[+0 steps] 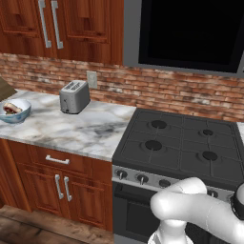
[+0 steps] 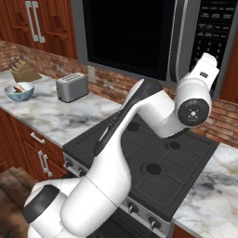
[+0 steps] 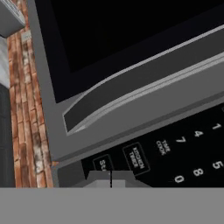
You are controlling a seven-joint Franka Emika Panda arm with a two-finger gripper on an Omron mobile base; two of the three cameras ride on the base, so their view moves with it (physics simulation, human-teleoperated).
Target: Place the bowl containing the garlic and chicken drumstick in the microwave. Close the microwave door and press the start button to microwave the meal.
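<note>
Hand view puts the hand (image 3: 110,178) right up against the microwave (image 2: 139,37) keypad (image 3: 183,148), its fingertips drawn together, holding nothing. Keys read 4, 7, 5, 8, 0, "KITCHEN TIMER" and "TIME COOK". The microwave door (image 2: 128,35) is shut, bar handle (image 3: 144,85) alongside. On the tabletop (image 1: 86,131) sits a toaster (image 1: 74,96).

The dark grey box microwave (image 2: 139,37) has its black-glass door (image 2: 125,35) shut flat, its long silver bar handle (image 2: 178,42) just beside the black keypad (image 3: 183,148).
</note>
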